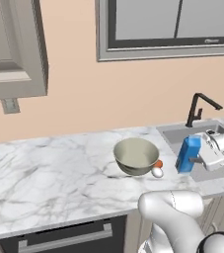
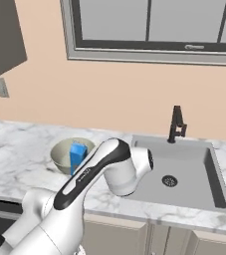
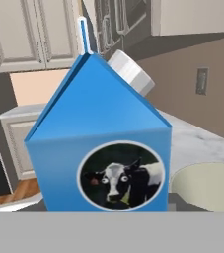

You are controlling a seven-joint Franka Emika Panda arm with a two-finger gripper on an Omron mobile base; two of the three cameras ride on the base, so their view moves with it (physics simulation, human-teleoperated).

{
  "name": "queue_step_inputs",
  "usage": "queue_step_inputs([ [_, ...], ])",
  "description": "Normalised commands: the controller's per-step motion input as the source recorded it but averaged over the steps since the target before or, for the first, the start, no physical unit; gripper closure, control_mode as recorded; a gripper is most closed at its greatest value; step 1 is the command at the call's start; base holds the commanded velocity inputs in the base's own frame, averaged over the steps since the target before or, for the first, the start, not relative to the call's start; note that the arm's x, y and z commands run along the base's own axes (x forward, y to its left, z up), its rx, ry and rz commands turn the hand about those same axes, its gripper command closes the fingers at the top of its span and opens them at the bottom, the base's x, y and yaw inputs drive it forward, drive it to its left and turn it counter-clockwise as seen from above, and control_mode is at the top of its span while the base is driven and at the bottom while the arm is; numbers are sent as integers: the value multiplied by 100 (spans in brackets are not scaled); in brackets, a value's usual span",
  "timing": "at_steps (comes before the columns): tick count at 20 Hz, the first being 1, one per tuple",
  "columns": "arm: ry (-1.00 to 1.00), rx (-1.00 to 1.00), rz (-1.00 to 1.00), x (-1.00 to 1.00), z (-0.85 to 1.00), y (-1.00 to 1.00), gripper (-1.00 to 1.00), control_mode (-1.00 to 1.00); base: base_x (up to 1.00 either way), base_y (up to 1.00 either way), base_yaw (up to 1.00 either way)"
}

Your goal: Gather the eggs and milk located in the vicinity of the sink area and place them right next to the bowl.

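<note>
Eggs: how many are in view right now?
2. The orange-brown egg and the white egg lie together on the counter against the bowl; none seem hidden.

Counter (image 1: 49, 168): white marble with grey veining, smooth. Bowl (image 1: 135, 155): matt, possibly ceramic. Milk carton (image 3: 101, 153): smooth blue card, white plastic cap. Faucet (image 2: 175, 124): matt black metal. Sink (image 2: 204, 179): matt grey.

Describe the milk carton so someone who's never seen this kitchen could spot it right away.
Find the sink in the marble counter. Just left of it, beside the big bowl, my gripper holds the milk carton. It is the lone blue box, with a cow picture and white cap.
</note>
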Motion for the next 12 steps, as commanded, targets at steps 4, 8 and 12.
queue_step_inputs([
  [4,0,0,0,0,0,0,100,100,62,-46,3],
  [8,0,0,0,0,0,0,100,100,27,-20,2],
  [12,0,0,0,0,0,0,100,-100,2,0,0],
])
